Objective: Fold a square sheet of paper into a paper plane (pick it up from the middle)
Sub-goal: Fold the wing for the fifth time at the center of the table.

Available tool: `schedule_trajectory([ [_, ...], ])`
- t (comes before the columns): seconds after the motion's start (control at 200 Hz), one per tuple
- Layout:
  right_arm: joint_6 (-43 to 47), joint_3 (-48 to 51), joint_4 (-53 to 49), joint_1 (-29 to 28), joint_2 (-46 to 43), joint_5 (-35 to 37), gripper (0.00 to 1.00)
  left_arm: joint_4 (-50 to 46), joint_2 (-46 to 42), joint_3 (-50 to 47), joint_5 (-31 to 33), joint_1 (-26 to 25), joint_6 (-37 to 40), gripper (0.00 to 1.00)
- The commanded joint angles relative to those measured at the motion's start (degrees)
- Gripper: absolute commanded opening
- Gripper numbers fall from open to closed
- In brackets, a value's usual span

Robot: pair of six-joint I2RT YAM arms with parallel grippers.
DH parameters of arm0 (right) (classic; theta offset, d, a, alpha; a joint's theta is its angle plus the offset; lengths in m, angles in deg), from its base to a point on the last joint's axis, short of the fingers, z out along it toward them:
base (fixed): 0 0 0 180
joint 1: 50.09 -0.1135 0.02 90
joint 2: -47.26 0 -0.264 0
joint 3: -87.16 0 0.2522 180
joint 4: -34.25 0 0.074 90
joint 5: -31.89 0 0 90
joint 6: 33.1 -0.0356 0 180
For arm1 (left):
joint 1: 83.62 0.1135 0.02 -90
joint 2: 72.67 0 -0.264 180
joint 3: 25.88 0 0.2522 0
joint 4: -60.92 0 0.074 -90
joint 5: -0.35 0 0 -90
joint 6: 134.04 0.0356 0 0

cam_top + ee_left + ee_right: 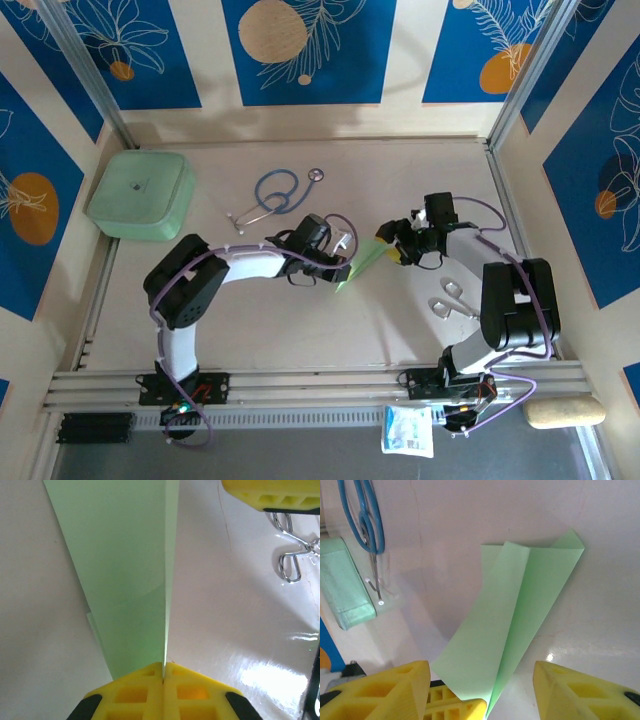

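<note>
The square sheet of paper is folded into a narrow pale green paper plane with a centre crease, held off the table in the middle. My left gripper is shut on its folded edge. In the left wrist view the yellow fingertips meet around the paper plane. My right gripper faces it from the right, open. In the right wrist view the paper plane runs between my right gripper's spread fingers without touching them. The left gripper's yellow tips pinch its near end.
A blue stethoscope lies behind the arms and a mint-green box sits at the back left. A metal scissor-like tool lies on the table by the right arm. A white packet hangs at the front rail.
</note>
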Motion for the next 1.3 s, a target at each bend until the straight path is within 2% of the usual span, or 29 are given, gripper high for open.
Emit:
schedule_trajectory([
  [0.0,3.8,1.9,2.0,-0.3,-1.9,-1.1,0.57,-0.7,1.5,1.6,-3.4,0.3,-5.6,0.06],
  [0.405,9.8,3.1,1.4,-4.2,0.7,1.1,0.58,4.4,4.3,0.9,-6.1,1.4,-17.5,0.06],
  [0.79,12.3,0.2,-2.0,-7.8,5.4,4.4,0.57,6.9,5.3,-0.6,-7.0,2.6,-22.2,0.06],
  [1.296,14.0,-4.7,-4.7,-10.1,11.4,6.4,0.5,9.2,7.6,-0.5,-10.2,3.3,-26.2,0.07],
])
